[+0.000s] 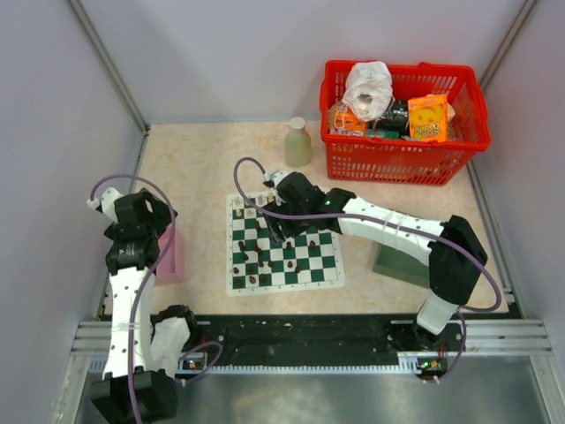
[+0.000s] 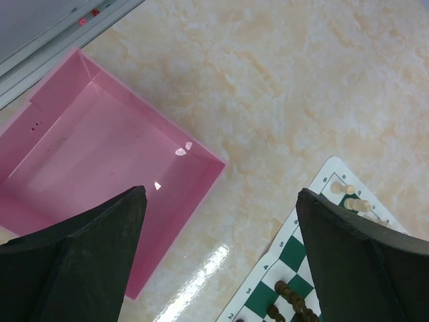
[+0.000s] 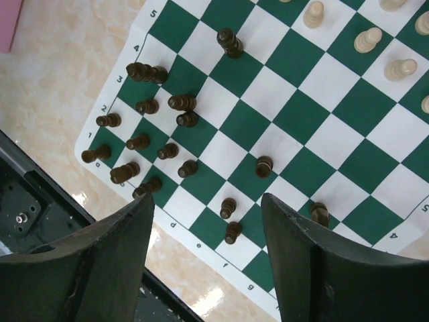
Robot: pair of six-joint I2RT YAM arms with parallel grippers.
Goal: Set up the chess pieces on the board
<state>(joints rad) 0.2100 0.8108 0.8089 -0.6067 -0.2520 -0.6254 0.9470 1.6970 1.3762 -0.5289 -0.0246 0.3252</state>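
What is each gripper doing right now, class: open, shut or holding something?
Left gripper: open, holding nothing.
Right gripper: open above the board, holding nothing.

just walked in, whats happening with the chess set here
Two robot arms are partway through setting up a chess set. The right pincer hangs open over the board, holding nothing. The dark pieces are bunched unevenly toward one corner, with a few strays along that edge, not in neat rows. The cream pieces stand at the opposite side. The left pincer is open and empty, off to the side by a pink tray.
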